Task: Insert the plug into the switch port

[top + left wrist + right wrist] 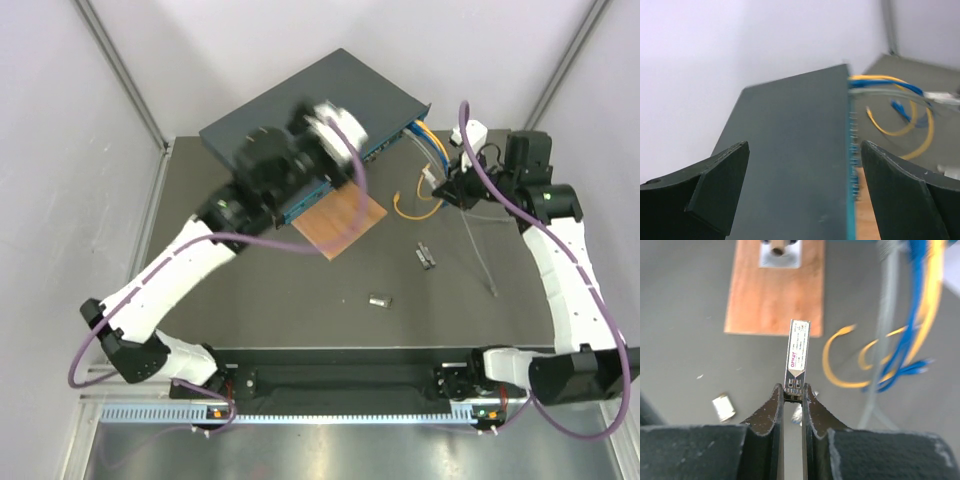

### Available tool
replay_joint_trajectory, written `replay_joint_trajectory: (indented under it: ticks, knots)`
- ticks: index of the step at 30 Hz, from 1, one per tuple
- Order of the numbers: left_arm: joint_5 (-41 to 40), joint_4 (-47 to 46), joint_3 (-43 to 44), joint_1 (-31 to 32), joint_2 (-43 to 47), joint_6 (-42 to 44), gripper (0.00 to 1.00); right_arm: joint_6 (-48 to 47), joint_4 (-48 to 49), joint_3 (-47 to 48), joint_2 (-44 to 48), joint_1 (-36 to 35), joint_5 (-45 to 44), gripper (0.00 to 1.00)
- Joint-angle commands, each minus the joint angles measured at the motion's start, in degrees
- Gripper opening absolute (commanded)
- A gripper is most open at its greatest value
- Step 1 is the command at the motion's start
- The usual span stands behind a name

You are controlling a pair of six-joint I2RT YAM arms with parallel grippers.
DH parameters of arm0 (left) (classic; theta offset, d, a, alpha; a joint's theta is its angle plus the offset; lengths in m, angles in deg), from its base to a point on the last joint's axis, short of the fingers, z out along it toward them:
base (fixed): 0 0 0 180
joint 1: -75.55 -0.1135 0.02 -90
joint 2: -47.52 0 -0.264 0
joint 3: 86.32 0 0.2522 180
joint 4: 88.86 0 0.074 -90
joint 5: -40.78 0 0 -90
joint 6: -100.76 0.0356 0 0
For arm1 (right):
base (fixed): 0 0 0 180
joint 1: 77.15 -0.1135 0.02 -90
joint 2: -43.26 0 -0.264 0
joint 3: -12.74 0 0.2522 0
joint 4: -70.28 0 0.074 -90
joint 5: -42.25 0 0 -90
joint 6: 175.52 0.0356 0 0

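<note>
The big flat dark blue-grey metal switch box [310, 95] is seen at the far edge of the dark grey bench [300, 300]. Its teal front edge is turned toward the thin brown wooden square [342, 220]. The left claw [805, 145] is spread wide above the box top. The small silver metal plug [797, 352] is pinched by its end in the right claw [793, 392]. A gap of bench with blue and yellow cables [428, 140] is seen between plug and teal edge.

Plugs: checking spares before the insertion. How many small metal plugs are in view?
4. One plug is clamped in the right gripper; a second plug lies mid-table; two more plugs lie side by side nearer the cables. Others may be hidden from view.
</note>
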Motion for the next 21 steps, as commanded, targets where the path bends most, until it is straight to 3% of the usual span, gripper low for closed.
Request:
replay_joint_trajectory:
  ticks: [1, 3, 5, 6, 7, 9, 10, 13, 15, 21]
  knots:
    - [6.3, 0.2, 3.4, -10.6, 1.0, -31.1, 0.97, -4.1, 1.8, 7.5, -3.7, 0.6, -3.2, 0.0]
    - [10.2, -0.9, 1.7, -15.7, 2.9, -43.0, 0.97, -3.9, 0.9, 12.1, -8.0, 0.6, -3.7, 0.0]
    - [16.8, -2.9, -2.2, -26.0, 5.1, -52.5, 0.98, -3.8, -0.9, 16.9, -11.0, 0.5, -4.2, 0.0]
    - [19.0, -3.8, -5.8, -29.9, 6.0, -62.1, 0.98, -3.7, -1.1, 17.9, -13.1, 0.5, -4.2, 0.0]
    - [21.6, -5.5, -7.9, -37.8, 7.8, -67.1, 0.98, -3.6, -0.8, 18.5, -13.9, 0.4, -4.2, 0.0]
    - [28.6, -11.5, -14.7, -45.5, 9.7, -79.8, 0.99, -4.0, -0.1, 19.5, -15.4, -0.4, -4.9, 0.0]
    - [30.3, -13.0, -17.0, -52.1, 10.8, -82.8, 0.99, -4.4, -0.1, 20.0, -15.7, -0.8, -6.1, 0.0]
    - [32.8, -19.5, -26.4, -61.5, 16.4, -91.4, 0.99, -6.0, -0.5, 22.7, -17.5, -3.1, -9.2, 0.0]
    - [34.1, -21.3, -32.5, -64.9, 18.3, -95.0, 0.99, -6.7, -1.1, 23.7, -18.6, -4.7, -10.4, 0.0]
    - [38.2, -29.2, -44.0, -65.5, 20.7, -98.1, 0.99, -9.6, -7.0, 29.4, -23.6, -7.7, -11.3, 0.0]
